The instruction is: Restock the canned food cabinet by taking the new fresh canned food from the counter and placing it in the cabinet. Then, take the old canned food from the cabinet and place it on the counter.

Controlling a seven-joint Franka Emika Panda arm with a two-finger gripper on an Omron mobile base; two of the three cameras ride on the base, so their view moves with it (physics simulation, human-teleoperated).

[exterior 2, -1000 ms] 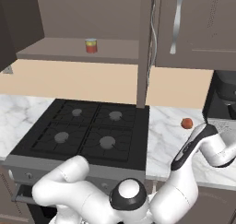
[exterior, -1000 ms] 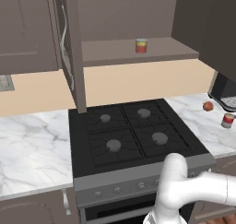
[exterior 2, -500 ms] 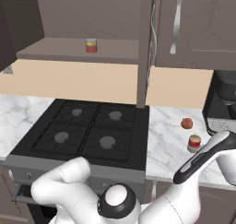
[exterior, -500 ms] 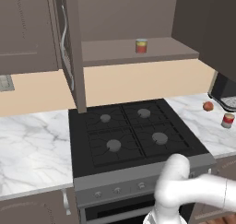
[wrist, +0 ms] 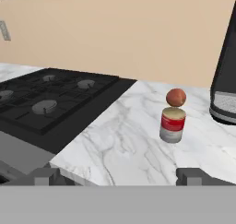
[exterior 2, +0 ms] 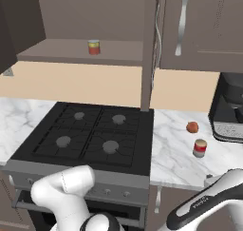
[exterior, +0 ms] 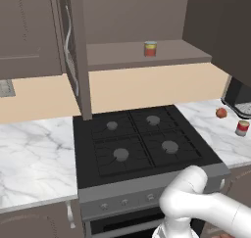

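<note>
A: Which step is in hand?

B: The first one, it would seem. The old canned food (exterior: 150,49) is seen upright on the shelf of the cabinet (exterior: 112,56), near the shelf's middle. The new fresh canned food (wrist: 173,124) is seen upright on the counter (wrist: 115,140), right of the stovetop (exterior: 137,144). Neither half of the task is judged to be done.

A: And the gripper?

B: The gripper (wrist: 119,177) is held low at the counter's front edge, facing the new can. Its jaws are spread wide and nothing is held between them. The can is well clear of both fingertips.

A: What is called for next?

B: Probably a move forward from the front edge so that the can is grasped.

A: What is held in the cabinet?

B: With its door swung open, a single can is shown on the shelf. The rest of the shelf is bare.

A: And on that stretch of counter?

B: A round red fruit (wrist: 176,97) is placed just behind the new can, nearer the wall. A dark appliance (exterior 2: 230,106) is set at the counter's right end.
</note>
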